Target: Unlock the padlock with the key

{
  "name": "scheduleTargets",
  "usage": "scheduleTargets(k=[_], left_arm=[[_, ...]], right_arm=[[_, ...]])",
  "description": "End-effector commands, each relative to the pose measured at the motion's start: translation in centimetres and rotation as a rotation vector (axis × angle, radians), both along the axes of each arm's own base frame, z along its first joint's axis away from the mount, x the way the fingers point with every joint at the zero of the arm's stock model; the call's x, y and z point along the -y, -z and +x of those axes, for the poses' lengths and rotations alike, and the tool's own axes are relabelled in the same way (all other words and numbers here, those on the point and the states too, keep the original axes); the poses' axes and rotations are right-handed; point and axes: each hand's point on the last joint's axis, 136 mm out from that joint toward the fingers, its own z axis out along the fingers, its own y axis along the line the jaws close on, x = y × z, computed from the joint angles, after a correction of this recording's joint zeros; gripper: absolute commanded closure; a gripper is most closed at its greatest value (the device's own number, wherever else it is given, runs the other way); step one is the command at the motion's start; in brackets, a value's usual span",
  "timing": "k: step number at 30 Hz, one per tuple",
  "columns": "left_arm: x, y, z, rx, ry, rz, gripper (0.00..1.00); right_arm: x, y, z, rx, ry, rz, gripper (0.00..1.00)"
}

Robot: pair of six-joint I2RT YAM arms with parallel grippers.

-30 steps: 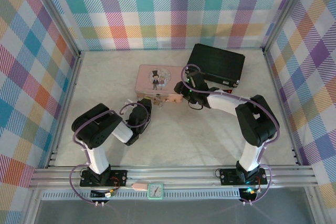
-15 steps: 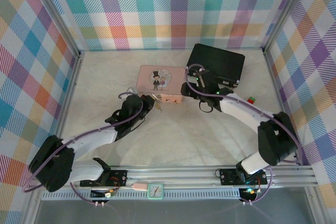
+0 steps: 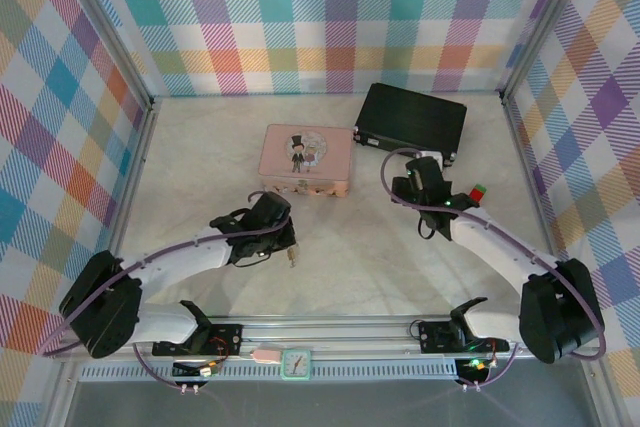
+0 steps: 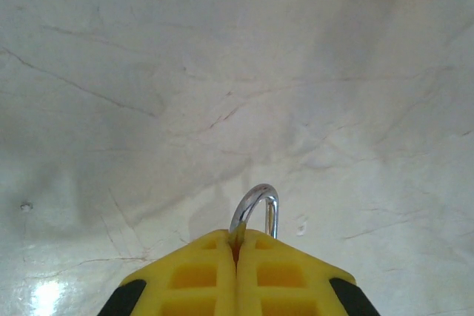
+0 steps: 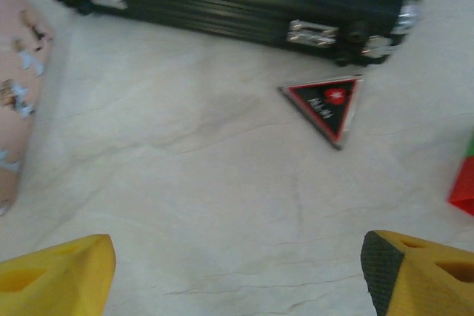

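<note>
The left claw (image 4: pixel 237 240) is clamped on the thin silver shackle of the tiny brass padlock (image 4: pixel 256 189), above the middle of the pale table (image 3: pixel 360 257). The right claw (image 5: pixel 237 251) is spread wide and holds nothing. I cannot tell whether the lock is already undone.

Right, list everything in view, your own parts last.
pink box: one, pink, back middle of the table
black case: one, black, right of the pink box
triangular tag: one, red and black, in front of the black case
block: one, red and green, right side
padlock: one, silver shackle showing, in the left pincer
clock: one, teal, front rail
table: one, white marbled
left pincer: one, yellow, shut on the padlock
right pincer: one, yellow, open over the table
</note>
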Motion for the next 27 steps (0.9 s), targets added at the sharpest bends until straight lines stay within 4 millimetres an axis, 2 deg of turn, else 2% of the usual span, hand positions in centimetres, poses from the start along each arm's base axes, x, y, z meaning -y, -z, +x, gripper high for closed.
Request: scheduleTargets(k=[1, 4, 7, 9, 16, 18, 21, 23, 27], left_arm=[[0.2, 0.2, 0.1, -0.017, 0.039, 0.067, 1.00], [0.6, 0.5, 0.9, -0.009, 0.046, 0.095, 1.00], [0.6, 0.3, 1.6, 0.008, 0.039, 0.115, 0.76], [0.4, -0.4, 2.1, 0.032, 0.023, 0.123, 0.54], [-2.0, -4.1, 3.8, 0.173, -0.056, 0.187, 0.30], [-3.3, -5.5, 4.6, 0.223, -0.071, 0.230, 0.25], [-5.8, -7.9, 6.2, 0.302, -0.105, 0.320, 0.10], [-7.6, -9.3, 7.3, 0.348, -0.131, 0.381, 0.05], [-11.9, -10.8, 9.8, 0.396, -0.211, 0.448, 0.00]], right_arm=[[2.0, -0.9, 0.2, 0.054, 0.047, -0.055, 0.13], [3.0, -0.6, 0.3, 0.072, 0.061, -0.074, 0.13], [4.2, 0.1, 0.4, 0.082, 0.077, -0.087, 0.13], [5.0, 0.5, 0.4, 0.085, 0.090, -0.085, 0.13], [7.7, 0.5, 1.2, 0.195, 0.095, -0.133, 0.13], [8.7, 0.8, 1.2, 0.209, 0.116, -0.113, 0.13], [9.1, 1.2, 1.8, 0.245, 0.113, -0.067, 0.13], [9.2, 1.4, 2.5, 0.267, 0.107, -0.061, 0.13], [8.8, 2.0, 4.1, 0.287, 0.061, -0.063, 0.13]])
